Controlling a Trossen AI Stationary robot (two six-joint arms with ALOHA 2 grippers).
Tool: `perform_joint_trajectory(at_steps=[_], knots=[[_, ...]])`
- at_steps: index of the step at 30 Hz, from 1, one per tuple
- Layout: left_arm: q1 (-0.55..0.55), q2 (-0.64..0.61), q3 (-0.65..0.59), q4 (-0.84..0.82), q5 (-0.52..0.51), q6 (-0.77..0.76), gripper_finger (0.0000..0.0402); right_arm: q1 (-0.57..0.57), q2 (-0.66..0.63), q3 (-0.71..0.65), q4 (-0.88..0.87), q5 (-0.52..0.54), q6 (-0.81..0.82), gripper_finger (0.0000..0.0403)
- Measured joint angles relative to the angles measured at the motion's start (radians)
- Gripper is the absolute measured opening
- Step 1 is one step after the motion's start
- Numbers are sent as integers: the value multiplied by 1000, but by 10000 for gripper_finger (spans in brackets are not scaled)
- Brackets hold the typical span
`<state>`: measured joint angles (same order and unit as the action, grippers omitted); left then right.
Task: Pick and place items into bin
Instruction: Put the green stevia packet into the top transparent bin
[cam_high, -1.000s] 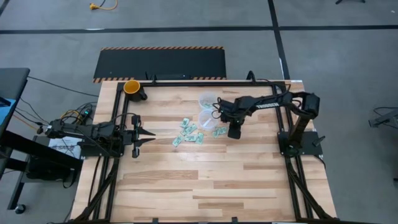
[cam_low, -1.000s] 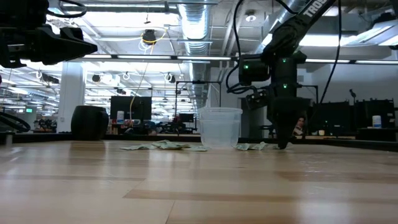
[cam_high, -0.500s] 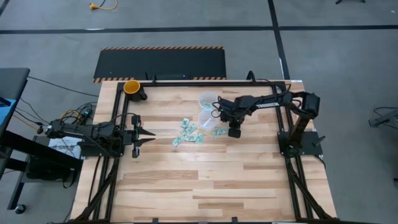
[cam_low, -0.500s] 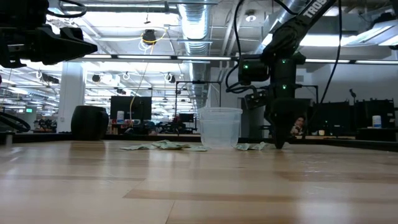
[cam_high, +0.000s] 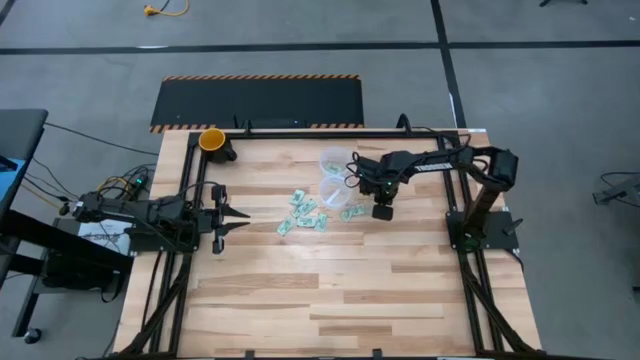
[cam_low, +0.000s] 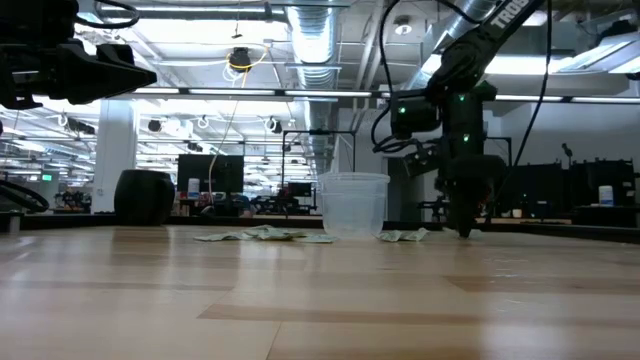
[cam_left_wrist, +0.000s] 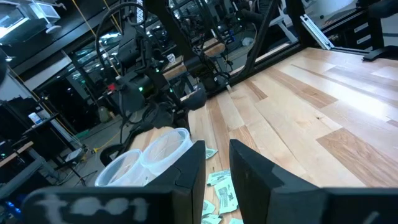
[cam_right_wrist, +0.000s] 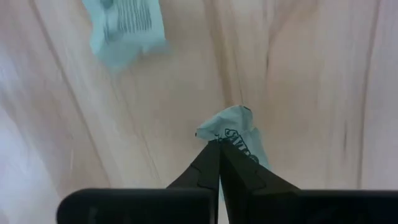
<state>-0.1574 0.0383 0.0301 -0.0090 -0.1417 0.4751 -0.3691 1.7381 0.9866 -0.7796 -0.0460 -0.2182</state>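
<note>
Several small green-and-white packets (cam_high: 305, 213) lie flat on the wooden table beside two clear cups (cam_high: 331, 188); they also show in the low view (cam_low: 260, 235). My right gripper (cam_high: 381, 210) is to the right of the cups, pointing down near the tabletop (cam_low: 465, 230), and is shut on one packet (cam_right_wrist: 239, 142). Another packet (cam_right_wrist: 124, 28) lies flat on the wood just beyond it. My left gripper (cam_high: 235, 215) waits open by the table's left edge, its fingers (cam_left_wrist: 217, 180) pointing toward the packets. My right gripper pinches the crumpled packet by its near edge (cam_right_wrist: 225, 138) between the tips of its two fingers (cam_right_wrist: 208, 165). The fingers come from above, pointing down. The packet sticks out past the fingertips; whether it is clear of the table, I cannot tell.
An orange cup (cam_high: 212, 140) stands at the table's far left corner. A black rail frame (cam_high: 300, 130) runs along the far edge, and the right arm's base (cam_high: 485, 225) stands at the right edge. Bare wood (cam_high: 330, 290) fills the near half.
My right gripper has moved a short way toward the table's right edge, away from the clear cups, staying low over the tabletop.
</note>
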Motion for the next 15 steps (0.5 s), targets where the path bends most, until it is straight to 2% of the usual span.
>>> perform_joint_trajectory(at_steps=[8, 15], knots=[[0, 0, 0, 0, 0, 0, 62, 0, -165, 2, 60, 78, -17, 0], [0, 0, 0, 0, 0, 0, 62, 0, -253, 5, 339, 76, -89, 0]])
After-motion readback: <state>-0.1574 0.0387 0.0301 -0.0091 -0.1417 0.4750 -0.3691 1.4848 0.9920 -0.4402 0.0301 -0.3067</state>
